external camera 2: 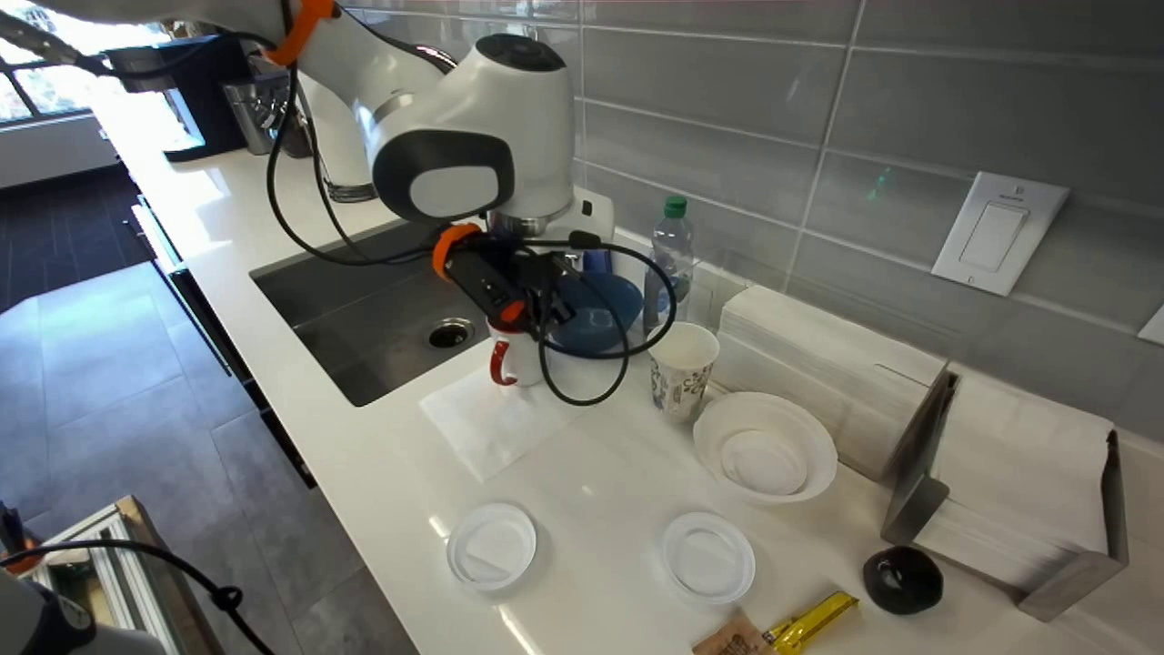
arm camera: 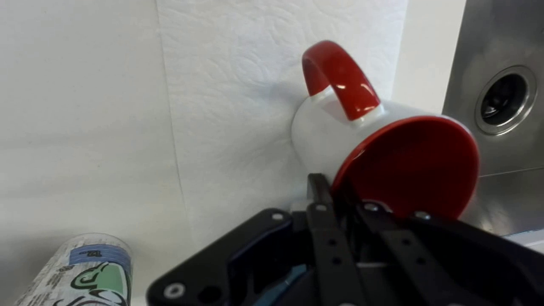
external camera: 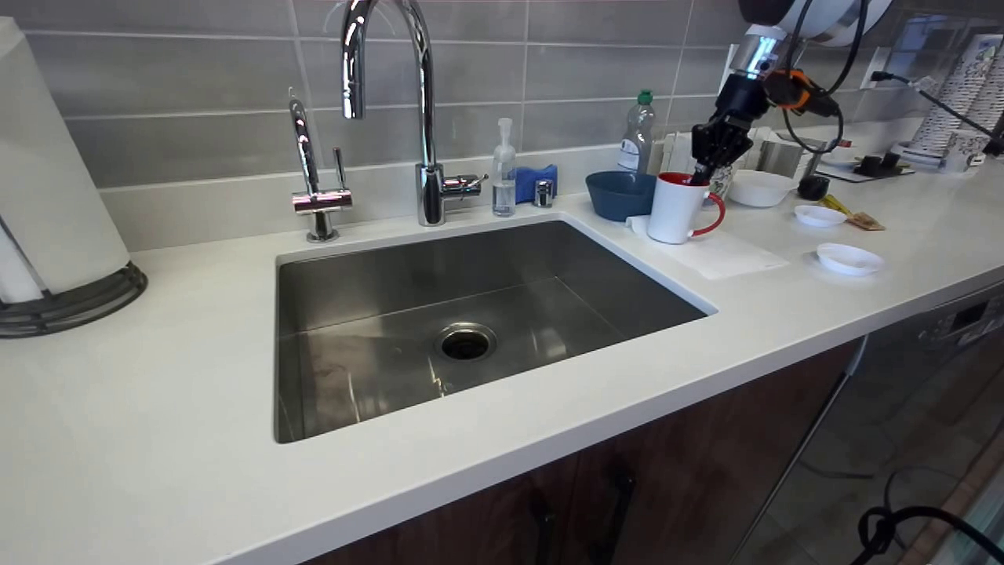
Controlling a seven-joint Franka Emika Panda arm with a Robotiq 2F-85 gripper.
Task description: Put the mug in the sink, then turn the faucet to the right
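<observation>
A black two-fingered gripper (arm camera: 333, 185) pinches the wall of a white mug (external camera: 673, 213) with a red handle and red lining, one finger inside the rim and one outside. The mug is mouth-up toward the sink-side edge of a white paper towel (external camera: 729, 259), outside the rectangular stainless-steel sink (external camera: 423, 271). A tall chrome gooseneck faucet (external camera: 427, 110) rises behind the sink's back edge; a round blue bowl (external camera: 616, 198) sits just beside the mug.

The window (external camera 2: 64, 87) blazes white in an exterior view, glare streaking the bench (external camera 2: 391, 473)! The steel sink (external camera: 376, 361) glints, and in the wrist view soft shadow lies beside the mug (arm camera: 327, 136), its inside dim.
</observation>
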